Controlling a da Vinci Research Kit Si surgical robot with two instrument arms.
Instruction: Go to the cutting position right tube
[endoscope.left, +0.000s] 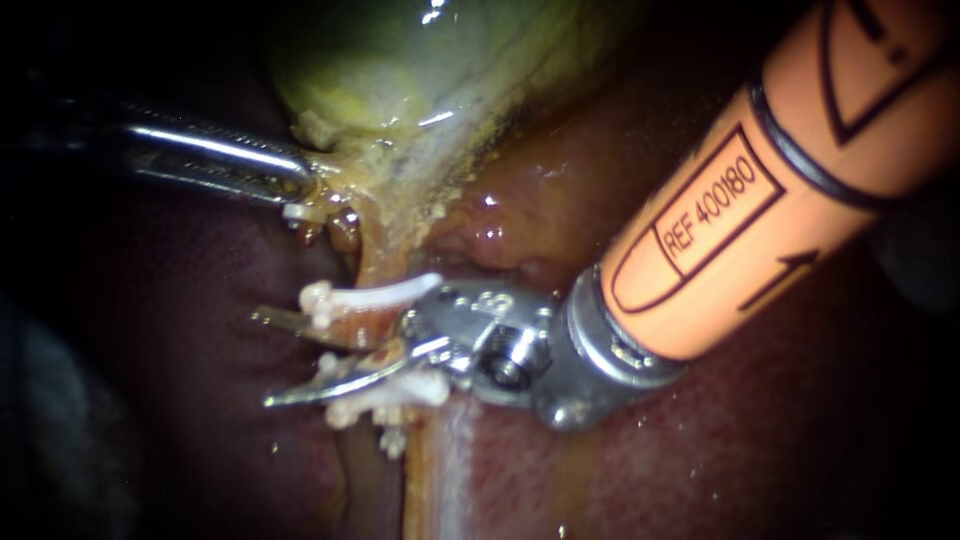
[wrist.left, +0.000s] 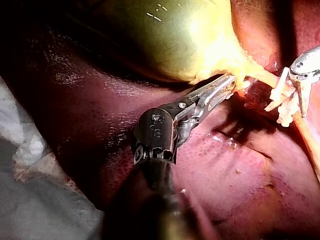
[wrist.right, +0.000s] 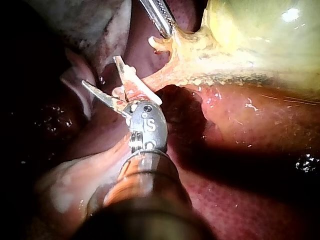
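The right instrument (endoscope.left: 262, 358), orange-shafted with thin metal blades, holds them apart astride the pale orange tube (endoscope.left: 372, 268) at frame centre, between two white plastic clips (endoscope.left: 375, 296), where a cut would fall. The left instrument (endoscope.left: 305, 185), upper left, is clamped on the green-yellow gallbladder (endoscope.left: 400, 60), likely tensioning the tube.

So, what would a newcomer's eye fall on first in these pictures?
First the right instrument, its orange shaft coming in from the upper right; its blades stand open astride a tube, between white clips. Above, the yellow-green gallbladder shines, and the left instrument has its jaws shut on the gallbladder's neck, with dark red liver around.
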